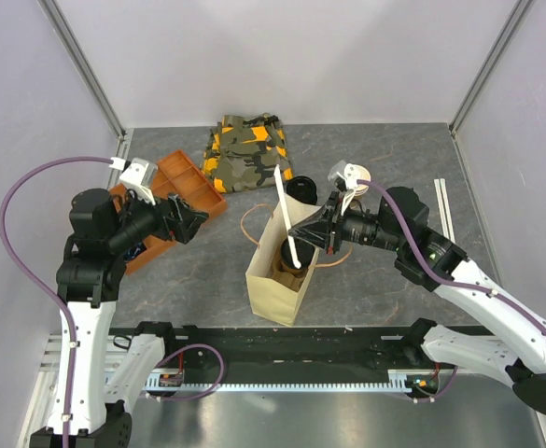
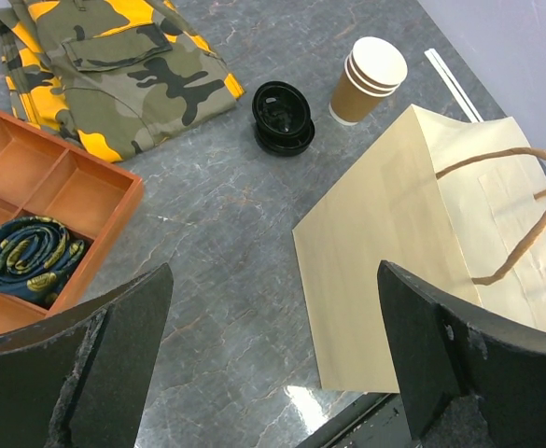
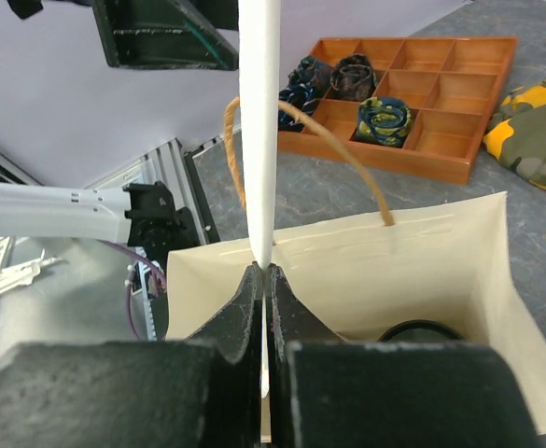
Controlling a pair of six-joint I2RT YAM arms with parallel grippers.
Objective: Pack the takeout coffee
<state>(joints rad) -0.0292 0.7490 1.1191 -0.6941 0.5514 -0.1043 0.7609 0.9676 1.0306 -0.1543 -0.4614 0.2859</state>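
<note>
Your right gripper (image 3: pixel 265 278) is pinched tight on a thin white straw (image 3: pixel 257 112) and hangs over the open mouth of the paper bag (image 1: pixel 274 297), which stands on the grey surface (image 1: pixel 366 291). The takeout coffee (image 1: pixel 287 254) sits inside that bag, with its black lid showing below the rim. Your left gripper (image 2: pixel 273 280) is spread wide and holds nothing, to the left of the bag near the orange tray (image 1: pixel 187 182).
</note>
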